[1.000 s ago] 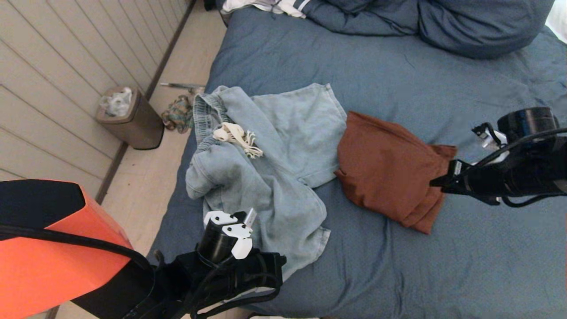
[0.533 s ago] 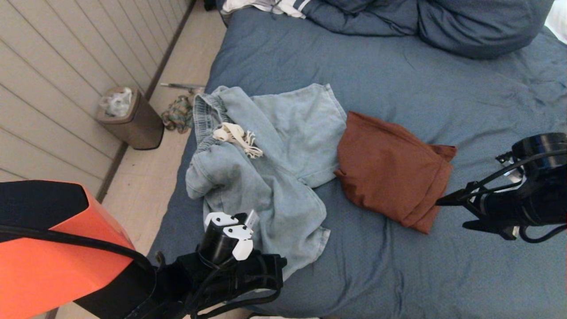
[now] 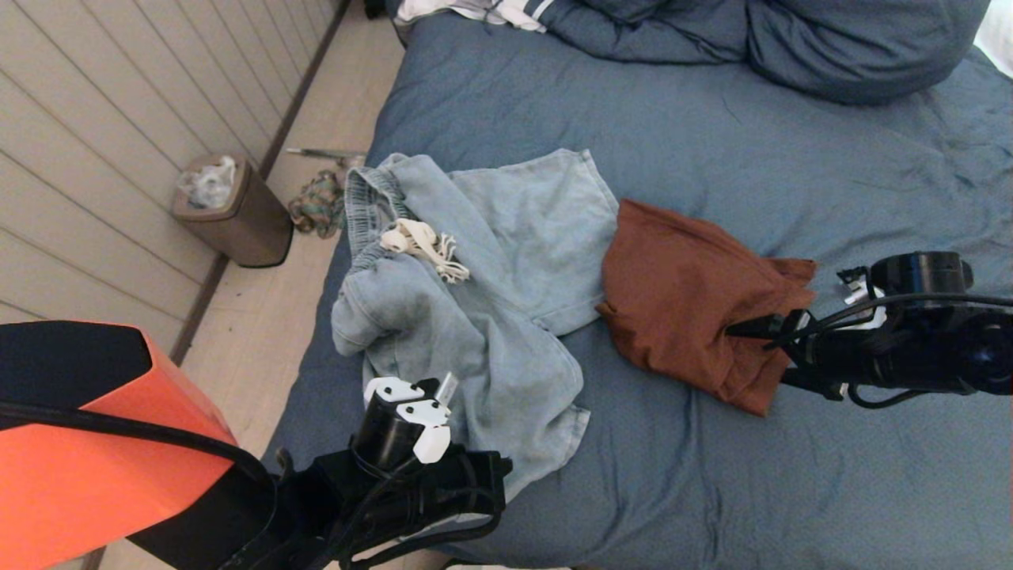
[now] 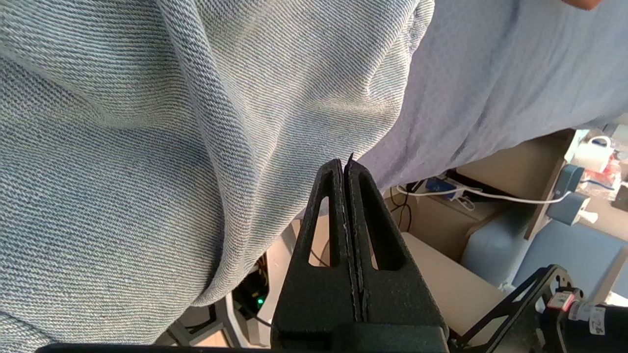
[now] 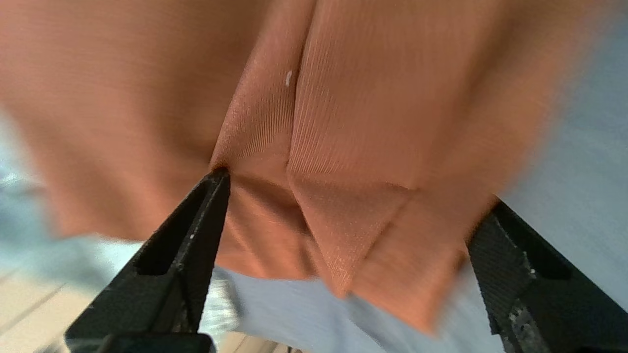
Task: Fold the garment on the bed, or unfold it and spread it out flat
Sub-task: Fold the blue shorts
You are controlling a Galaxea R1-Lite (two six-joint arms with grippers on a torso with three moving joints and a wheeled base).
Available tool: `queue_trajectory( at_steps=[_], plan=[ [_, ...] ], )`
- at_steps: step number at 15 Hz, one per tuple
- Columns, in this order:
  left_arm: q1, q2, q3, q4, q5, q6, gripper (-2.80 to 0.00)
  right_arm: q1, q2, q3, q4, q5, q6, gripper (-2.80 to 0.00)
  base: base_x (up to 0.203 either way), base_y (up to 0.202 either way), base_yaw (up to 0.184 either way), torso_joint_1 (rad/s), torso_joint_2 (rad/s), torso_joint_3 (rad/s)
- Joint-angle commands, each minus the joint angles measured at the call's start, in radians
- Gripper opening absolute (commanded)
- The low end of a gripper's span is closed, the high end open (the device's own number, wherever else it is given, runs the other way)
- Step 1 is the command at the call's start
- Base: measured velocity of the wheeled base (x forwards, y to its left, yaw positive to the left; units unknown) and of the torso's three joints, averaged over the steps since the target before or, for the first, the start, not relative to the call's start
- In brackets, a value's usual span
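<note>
A folded rust-brown garment (image 3: 688,305) lies mid-bed on the slate-blue bed (image 3: 791,491). My right gripper (image 3: 757,354) is open at the garment's near right corner. In the right wrist view the brown garment (image 5: 353,113) fills the gap of the right gripper (image 5: 353,196), with one fingertip (image 5: 216,186) touching the cloth. A crumpled light blue garment (image 3: 483,309) with a cream drawstring (image 3: 423,245) lies to the left. My left gripper (image 3: 447,388) is shut and empty at its near edge, and the left gripper (image 4: 344,164) sits over that edge of the blue garment (image 4: 147,147).
A bunched blue duvet and pillows (image 3: 791,47) sit at the head of the bed, with a white striped cloth (image 3: 491,11) beside them. On the floor to the left are a waste bin (image 3: 229,210) and a small cloth heap (image 3: 316,204). The paneled wall (image 3: 95,119) runs along that side.
The right gripper pulled back to the right and lower, then moved left again onto the brown garment's near right corner, still open. The left arm has not moved.
</note>
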Motion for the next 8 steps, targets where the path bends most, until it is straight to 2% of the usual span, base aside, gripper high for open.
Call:
queue_trajectory(
  at_steps=[1,4,8],
  plan=[
    [0.0,0.005,0.002,-0.016,0.0,-0.003,-2.8,-0.003,0.024,0.03,-0.126,0.073,-0.001,0.0,0.0,0.0,0.0,0.0,0.0,0.0],
    [0.0,0.037,0.012,-0.072,0.001,-0.002,-2.8,-0.004,0.027,0.053,-0.146,0.079,-0.037,0.0,0.0,0.0,0.0,0.0,0.0,0.0],
    [-0.002,0.042,0.011,-0.072,0.001,-0.002,-2.8,-0.024,0.009,0.087,-0.144,0.08,-0.124,0.0,0.0,0.0,0.0,0.0,0.0,0.0]
  ],
)
